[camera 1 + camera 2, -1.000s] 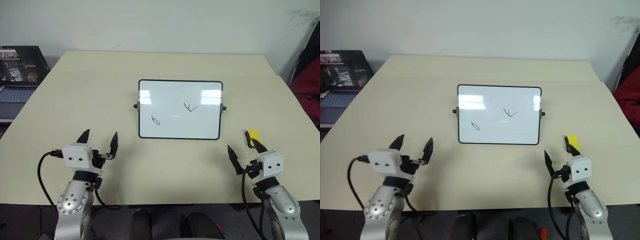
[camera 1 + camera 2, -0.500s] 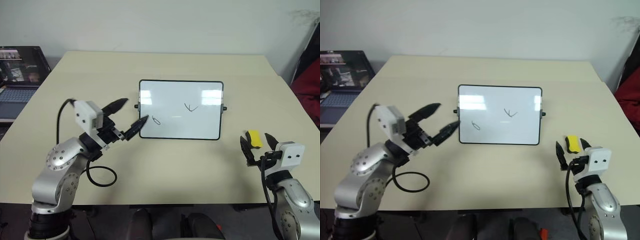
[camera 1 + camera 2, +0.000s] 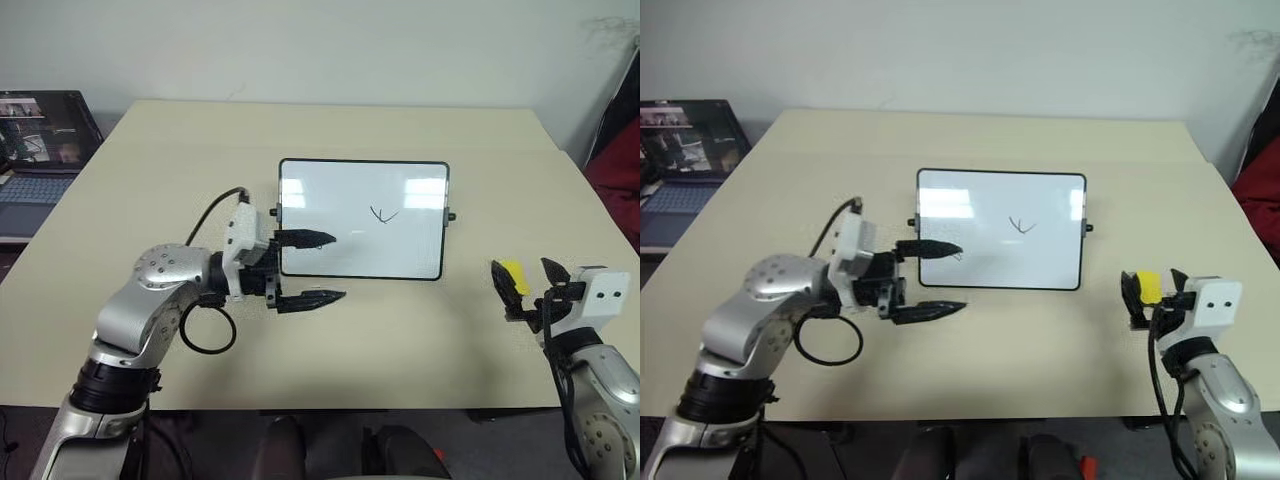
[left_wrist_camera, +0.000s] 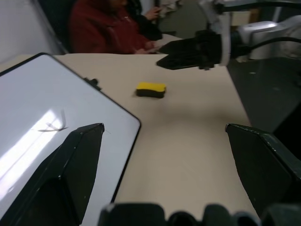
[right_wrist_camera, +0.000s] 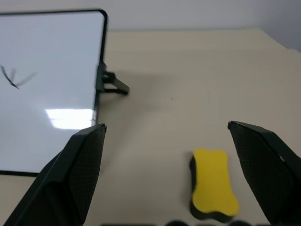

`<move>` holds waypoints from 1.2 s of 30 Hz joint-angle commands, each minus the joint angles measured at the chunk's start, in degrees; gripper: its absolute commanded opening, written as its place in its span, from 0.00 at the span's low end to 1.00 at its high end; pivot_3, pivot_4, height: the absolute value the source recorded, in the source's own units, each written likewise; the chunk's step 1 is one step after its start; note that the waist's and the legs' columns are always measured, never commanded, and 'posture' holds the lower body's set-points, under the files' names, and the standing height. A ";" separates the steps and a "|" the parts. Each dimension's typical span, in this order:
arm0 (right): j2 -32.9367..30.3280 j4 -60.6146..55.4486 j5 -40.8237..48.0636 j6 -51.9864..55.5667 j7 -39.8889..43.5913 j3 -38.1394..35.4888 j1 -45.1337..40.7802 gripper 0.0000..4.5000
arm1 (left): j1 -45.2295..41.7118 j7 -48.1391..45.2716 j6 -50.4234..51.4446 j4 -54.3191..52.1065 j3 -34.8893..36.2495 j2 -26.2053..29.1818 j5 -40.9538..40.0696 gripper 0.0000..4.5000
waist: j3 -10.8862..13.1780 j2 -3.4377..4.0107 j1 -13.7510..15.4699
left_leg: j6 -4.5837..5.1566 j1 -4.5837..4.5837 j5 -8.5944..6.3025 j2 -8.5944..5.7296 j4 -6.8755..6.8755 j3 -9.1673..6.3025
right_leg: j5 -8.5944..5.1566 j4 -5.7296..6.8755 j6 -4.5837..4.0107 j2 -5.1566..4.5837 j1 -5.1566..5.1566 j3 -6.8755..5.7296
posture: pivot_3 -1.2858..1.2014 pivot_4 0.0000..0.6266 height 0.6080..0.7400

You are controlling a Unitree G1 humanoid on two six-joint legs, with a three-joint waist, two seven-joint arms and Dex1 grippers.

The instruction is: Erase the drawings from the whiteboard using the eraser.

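The whiteboard (image 3: 400,190) stands mid-table, and the V-shaped drawing (image 3: 382,213) is plain on it. The small loop drawing is mostly covered by the upper finger of my left gripper (image 3: 340,266). That gripper is open, points right and hovers over the board's near left corner. The yellow eraser (image 5: 212,188) lies on the table right of the board. My right gripper (image 3: 522,272) is open just on the near side of the eraser, its fingers on either side of it and touching nothing. The left wrist view shows the eraser (image 4: 151,89) and the right gripper (image 4: 193,49) beyond the board (image 4: 47,117).
An open laptop (image 3: 40,140) sits on a lower surface beyond the table's left edge. A person in red (image 4: 108,33) sits past the table's right side. A black cable (image 3: 205,340) loops under my left forearm.
My left arm has swung right and turned its gripper sideways, from the near left of the table to the board's corner. My right gripper has shifted slightly right, up to the eraser.
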 commanded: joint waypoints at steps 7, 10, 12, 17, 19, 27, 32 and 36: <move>-6.92 2.71 3.12 22.71 -3.76 -1.69 -12.91 0.99 | -4.09 -8.87 -2.99 -0.68 -5.44 -1.07 2.78 1.00 | 0.03 0.06 -0.39 | 0.01 -0.07 0.00 0.08 -0.02 0.03 | 0.00 0.05 0.00 0.17 -0.20 0.12 | 0.52 0.24 1.00; -7.14 5.47 3.25 26.88 -3.85 -1.94 -16.31 0.99 | -4.20 -9.36 -4.09 0.11 -5.67 -1.43 4.22 1.00 | 0.03 0.05 -0.10 | 0.01 -0.30 0.00 0.06 0.04 0.05 | 0.03 0.02 -0.06 0.15 -0.35 0.13 | 0.52 0.24 1.00; -7.05 7.15 2.93 28.11 -3.74 -2.31 -17.89 0.99 | -4.08 -9.53 -4.17 0.18 -5.58 -1.62 4.52 1.00 | 0.03 0.05 -0.05 | 0.01 -0.38 0.00 0.05 0.06 0.06 | 0.05 -0.01 -0.09 0.14 -0.40 0.12 | 0.52 0.24 1.00; -10.55 13.71 -0.19 27.07 -2.05 -0.76 -21.55 0.99 | -3.05 -7.17 -5.56 0.44 -4.90 -2.76 6.43 1.00 | 0.05 0.07 0.03 | 0.01 -0.42 0.01 0.03 0.07 0.06 | 0.06 -0.02 -0.10 0.13 -0.43 0.14 | 0.52 0.24 1.00; -11.17 15.42 -0.67 26.82 -1.37 -0.64 -22.41 0.99 | -2.64 -6.77 -5.32 0.11 -4.82 -2.99 6.35 1.00 | 0.05 0.07 -0.01 | 0.01 -0.42 0.01 0.03 0.08 0.06 | 0.05 -0.01 -0.09 0.12 -0.43 0.13 | 0.52 0.24 1.00; -12.09 22.85 -2.18 25.56 1.50 -0.16 -25.30 0.99 | -1.11 -5.44 -4.81 -1.68 -4.76 -3.08 6.10 1.00 | 0.06 0.09 -0.10 | 0.01 -0.42 0.01 0.04 0.08 0.08 | 0.06 0.00 -0.10 0.13 -0.44 0.15 | 0.52 0.24 1.00; -12.50 27.42 -4.18 23.76 2.92 1.16 -27.85 0.99 | -0.48 -5.30 -4.28 -2.86 -4.74 -2.69 5.48 1.00 | 0.06 0.10 -0.13 | 0.01 -0.41 0.01 0.05 0.08 0.07 | 0.06 0.02 -0.11 0.13 -0.45 0.13 | 0.52 0.24 1.00; -12.62 29.20 -5.26 22.79 3.79 2.01 -28.58 0.99 | -0.21 -5.24 -4.00 -3.40 -4.59 -2.55 5.30 1.00 | 0.06 0.10 -0.07 | 0.01 -0.42 0.01 0.05 0.07 0.07 | 0.07 0.00 -0.13 0.13 -0.44 0.14 | 0.52 0.24 1.00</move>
